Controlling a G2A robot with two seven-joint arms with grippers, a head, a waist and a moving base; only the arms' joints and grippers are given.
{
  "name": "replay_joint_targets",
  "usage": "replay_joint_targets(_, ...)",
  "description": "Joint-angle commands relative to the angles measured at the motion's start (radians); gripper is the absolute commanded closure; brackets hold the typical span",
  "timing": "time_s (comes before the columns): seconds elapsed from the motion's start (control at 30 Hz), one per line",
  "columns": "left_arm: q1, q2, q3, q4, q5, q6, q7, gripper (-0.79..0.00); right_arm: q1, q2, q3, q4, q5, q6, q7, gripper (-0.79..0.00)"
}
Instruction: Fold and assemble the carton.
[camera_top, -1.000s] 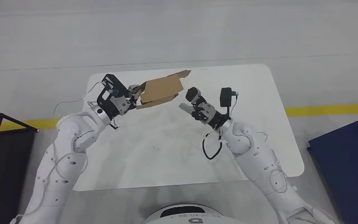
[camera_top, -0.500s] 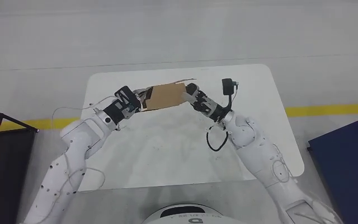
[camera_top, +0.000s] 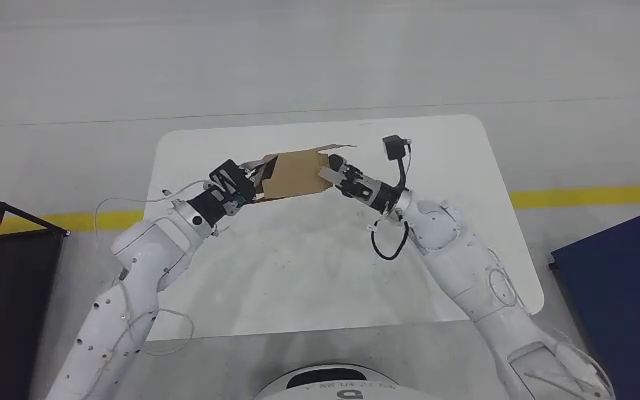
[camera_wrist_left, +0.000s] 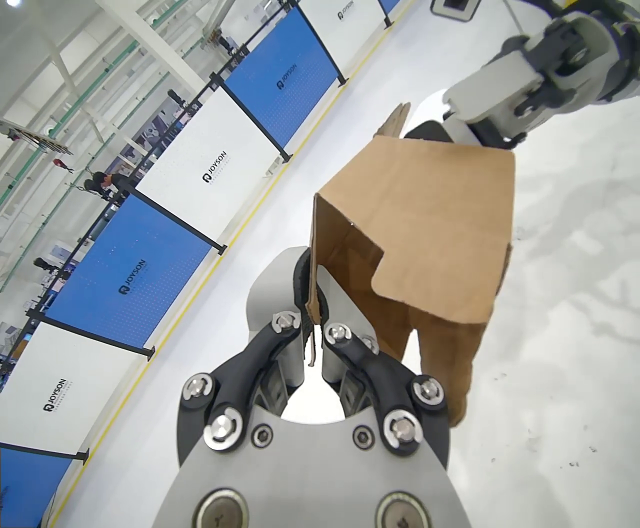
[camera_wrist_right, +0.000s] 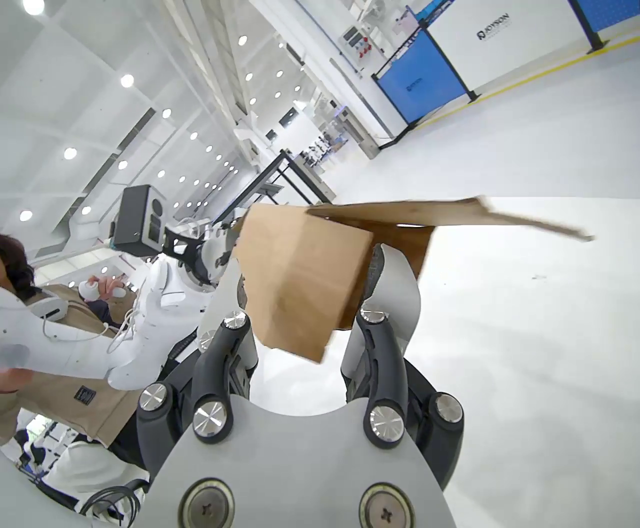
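A brown cardboard carton (camera_top: 295, 172), partly opened into a sleeve, is held above the back of the white table (camera_top: 300, 270). My left gripper (camera_top: 250, 186) is at its left end, shut on the edge of one side panel (camera_wrist_left: 312, 300); the carton (camera_wrist_left: 430, 235) stretches away from it with loose flaps hanging below. At the carton's other end sits my right gripper (camera_top: 335, 178), open, its fingers (camera_wrist_right: 395, 285) straddling that end of the carton (camera_wrist_right: 300, 270). A long flap (camera_wrist_right: 450, 212) sticks out sideways past them. From the left wrist the right gripper (camera_wrist_left: 465, 125) shows at the top right.
The table's front half (camera_top: 330, 300) is bare. A black cable loop (camera_top: 385, 245) hangs from the right forearm. A dark blue barrier (camera_top: 600, 290) stands off the table's right side and a black frame (camera_top: 20, 270) off its left.
The right gripper has moved left onto the carton's right end. The left arm has shifted right and toward me, and the carton has turned from tilted to nearly level.
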Motion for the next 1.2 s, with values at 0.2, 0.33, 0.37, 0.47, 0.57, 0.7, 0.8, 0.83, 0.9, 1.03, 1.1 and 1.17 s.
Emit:
replay_joint_targets(0.2, 0.009, 0.001, -0.003, -0.005, 0.063, 0.019, 0.026, 0.0, 0.017, -0.002, -0.015, 0.041, 0.156, -0.05, 0.091, -0.379)
replay_joint_targets(0.33, 0.009, -0.001, 0.008, 0.002, 0.1, 0.04, 0.037, 0.0, 0.032, -0.003, -0.026, 0.06, 0.272, -0.095, 0.168, -0.357)
replay_joint_targets(0.37, 0.008, -0.001, 0.01, 0.003, 0.108, 0.04, 0.039, 0.0, 0.035, -0.002, -0.028, 0.065, 0.297, -0.102, 0.189, -0.354)
replay_joint_targets(0.47, 0.005, -0.001, 0.014, 0.006, 0.122, 0.04, 0.049, 0.0, 0.048, 0.0, -0.026, 0.085, 0.344, -0.107, 0.232, -0.336)
replay_joint_targets(0.57, 0.003, -0.001, 0.017, 0.007, 0.135, 0.038, 0.063, 0.0, 0.06, 0.0, -0.032, 0.101, 0.361, -0.097, 0.267, -0.32)
replay_joint_targets(0.7, 0.002, -0.001, 0.021, 0.007, 0.15, 0.03, 0.081, 0.0, 0.083, 0.001, -0.042, 0.125, 0.341, -0.075, 0.306, -0.351)
replay_joint_targets(0.8, 0.001, -0.002, 0.019, 0.004, 0.146, 0.026, 0.089, 0.0, 0.094, -0.001, -0.044, 0.143, 0.343, -0.057, 0.301, -0.391)
replay_joint_targets(0.83, 0.001, -0.002, 0.018, 0.004, 0.147, 0.026, 0.09, 0.0, 0.098, -0.001, -0.044, 0.148, 0.343, -0.057, 0.302, -0.425)
replay_joint_targets(0.9, 0.001, -0.002, 0.016, 0.003, 0.154, 0.026, 0.092, 0.0, 0.103, -0.002, -0.044, 0.155, 0.349, -0.061, 0.303, -0.539)
replay_joint_targets(1.03, 0.0, -0.002, 0.018, 0.005, 0.181, 0.032, 0.089, 0.0, 0.112, -0.005, -0.05, 0.161, 0.365, -0.07, 0.309, -0.437)
replay_joint_targets(1.1, -0.002, -0.002, 0.018, 0.007, 0.184, 0.038, 0.089, 0.0, 0.116, -0.007, -0.057, 0.162, 0.373, -0.078, 0.319, -0.354)
replay_joint_targets(1.17, -0.005, -0.003, 0.019, 0.007, 0.195, 0.042, 0.089, 0.0, 0.121, -0.008, -0.062, 0.167, 0.378, -0.082, 0.327, -0.317)
